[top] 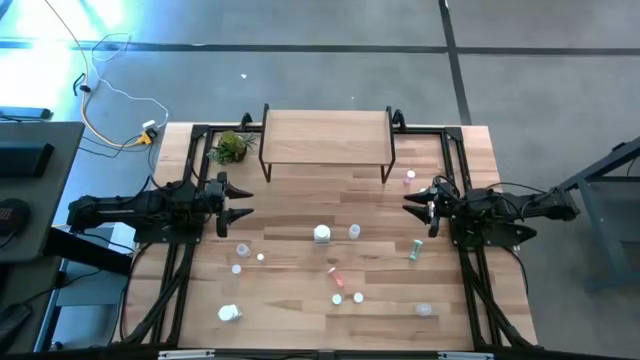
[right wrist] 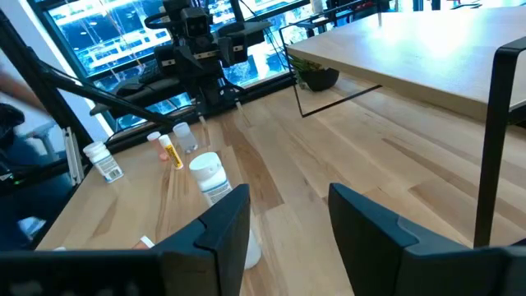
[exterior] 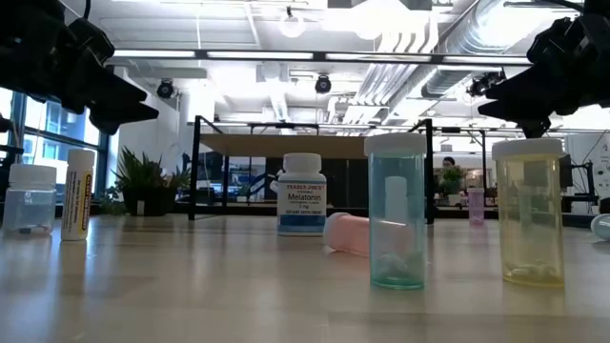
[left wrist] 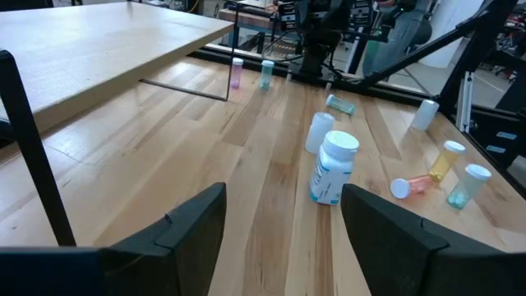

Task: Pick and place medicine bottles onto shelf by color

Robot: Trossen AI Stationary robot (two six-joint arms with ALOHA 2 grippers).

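Note:
The light-wood shelf (top: 325,135) stands on black legs at the table's far middle, and its top is bare. Small bottles stand or lie scattered on the table before it: a white jar (top: 321,233), a clear one (top: 354,231), a pink one (top: 409,177) by the shelf's right leg, a green one (top: 415,250) lying down, and a pink one (top: 335,275) lying down. My left gripper (top: 240,200) hovers open and empty at the left. My right gripper (top: 412,203) hovers open and empty at the right. The white labelled jar (left wrist: 333,168) stands ahead of the left fingers.
A small green potted plant (top: 231,147) stands by the shelf's left legs. More bottles lie toward the near edge, one of them a white one (top: 229,313). Black frame rails (top: 180,270) run along both table sides. Bare tabletop lies between the grippers, just in front of the shelf.

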